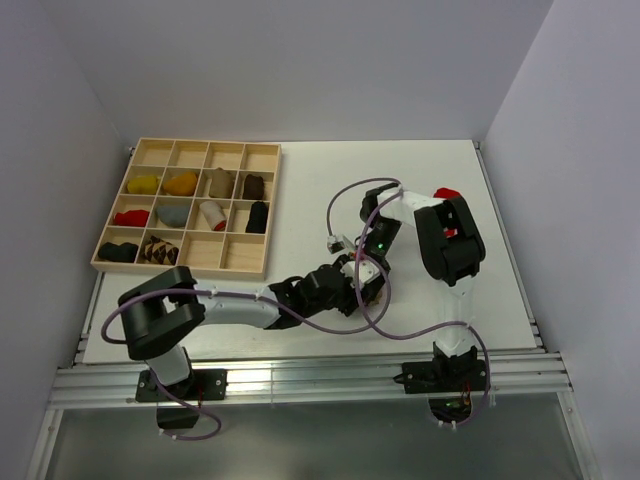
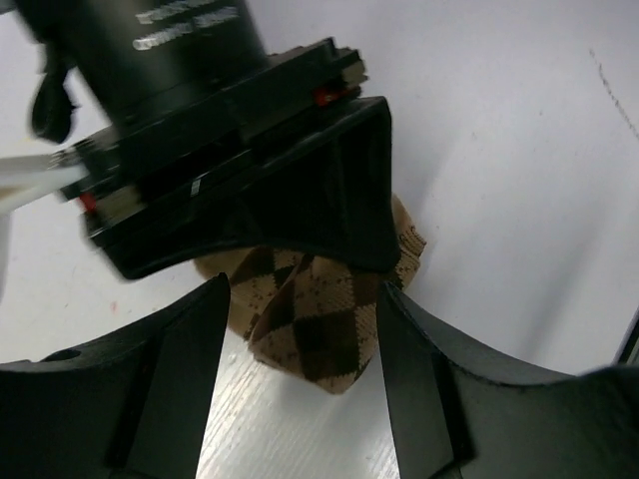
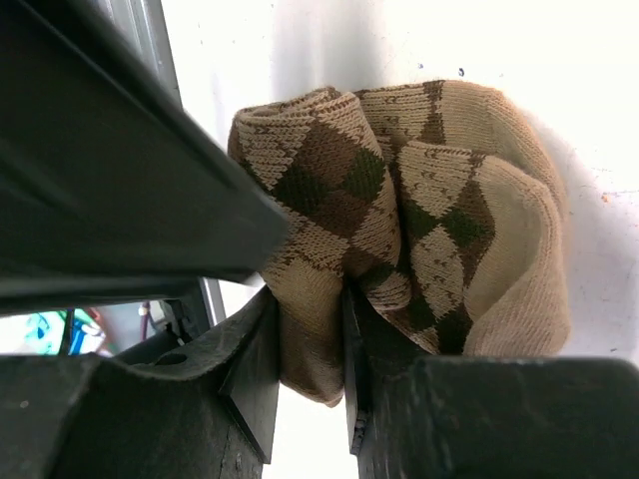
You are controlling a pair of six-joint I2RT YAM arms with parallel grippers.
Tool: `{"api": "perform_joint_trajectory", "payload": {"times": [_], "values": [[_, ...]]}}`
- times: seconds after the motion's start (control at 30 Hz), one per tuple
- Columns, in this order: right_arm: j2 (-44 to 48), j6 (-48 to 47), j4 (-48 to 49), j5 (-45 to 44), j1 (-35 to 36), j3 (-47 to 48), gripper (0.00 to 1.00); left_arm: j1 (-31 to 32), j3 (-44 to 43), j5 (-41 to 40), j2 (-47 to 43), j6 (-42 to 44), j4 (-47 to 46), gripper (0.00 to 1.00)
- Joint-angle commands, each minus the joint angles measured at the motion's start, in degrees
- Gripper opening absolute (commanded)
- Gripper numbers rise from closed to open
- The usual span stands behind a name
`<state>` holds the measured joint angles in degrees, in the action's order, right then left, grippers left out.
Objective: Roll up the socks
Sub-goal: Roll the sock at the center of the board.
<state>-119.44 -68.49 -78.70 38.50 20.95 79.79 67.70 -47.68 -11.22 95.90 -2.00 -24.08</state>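
Right gripper clenched on a fold of the brown-and-tan argyle sock.
The sock lies bunched on the white table, near its middle, with one end between the spread, released fingers of the left gripper. A red sock sits at the far right, behind the right arm. A wooden compartment tray holding sock bundles stands at the far left.

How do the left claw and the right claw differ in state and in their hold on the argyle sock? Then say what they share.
The right claw is shut; the left claw is open. The right claw pinches a fold of the argyle sock; the left claw only straddles it, one finger on each side. Both are black and at the same sock.
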Motion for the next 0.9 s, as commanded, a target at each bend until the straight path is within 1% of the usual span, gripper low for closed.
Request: {"api": "perform_joint_trajectory", "payload": {"times": [0.0,0.1,0.27,0.3,0.4,0.47,0.5,0.57,0.6,0.67,0.7,0.77,0.8,0.83,0.87], "values": [[-2.38,0.37,0.91,-3.52,-0.47,0.72,0.32,0.24,-3.73,5.06,3.23,3.67,2.45,0.65],[-2.82,0.72,1.88,-4.05,-0.56,0.63,0.32,0.06,-4.35,5.86,4.64,3.41,2.28,0.65],[-3.7,0.9,2.05,-4.05,-0.91,1.16,0.32,-1.86,-5.14,10.69,5.88,2.53,3.51,0.63],[-3.78,1.07,2.06,-3.96,-0.91,1.25,0.32,-2.13,-5.4,10.7,6.32,0.18,3.86,0.61],[-3.87,1.43,2.23,-3.79,-1.17,1.51,0.32,-3.8,-5.49,14.55,7.19,-1.42,4.21,0.58],[-3.7,1.6,2.76,-3.7,-1.17,1.42,0.33,-5.29,-5.84,17.44,7.64,-2.3,4.65,0.53],[-3.44,2.39,3.11,-3.52,-1.09,1.42,0.34,-5.82,-6.19,18.68,8.42,-3.18,5.78,0.45],[-3.0,3.18,4.16,-3.26,-1.35,1.25,0.37,-7.22,-6.63,21.4,9.22,-3.89,6.23,0.38],[-2.39,3.71,4.43,-2.65,-1.26,1.16,0.38,-7.67,-6.72,22.81,10.0,-4.58,6.67,0.28],[-1.42,4.94,6.27,-1.68,-1.7,0.9,0.41,-8.37,-6.9,24.05,11.06,-5.12,6.94,0.2],[-0.98,5.99,6.8,-1.07,-1.79,0.72,0.41,-8.64,-6.99,24.93,11.41,-5.73,7.2,0.13],[1.74,8.01,9.96,1.74,-2.84,-0.15,0.45,-9.08,-7.25,25.55,12.03,-6.08,7.99,0.08],[2.97,8.54,10.57,2.8,-3.45,-0.51,0.47,-9.17,-7.34,26.16,12.21,-6.43,8.17,0.03],[5.24,9.59,12.76,4.63,-4.07,-0.86,0.51,-9.43,-7.25,26.34,12.3,-6.7,8.25,0.01],[6.57,10.91,13.73,5.61,-5.38,-1.82,0.52,-9.6,-7.34,26.69,12.73,-7.22,8.43,0.0]]}}
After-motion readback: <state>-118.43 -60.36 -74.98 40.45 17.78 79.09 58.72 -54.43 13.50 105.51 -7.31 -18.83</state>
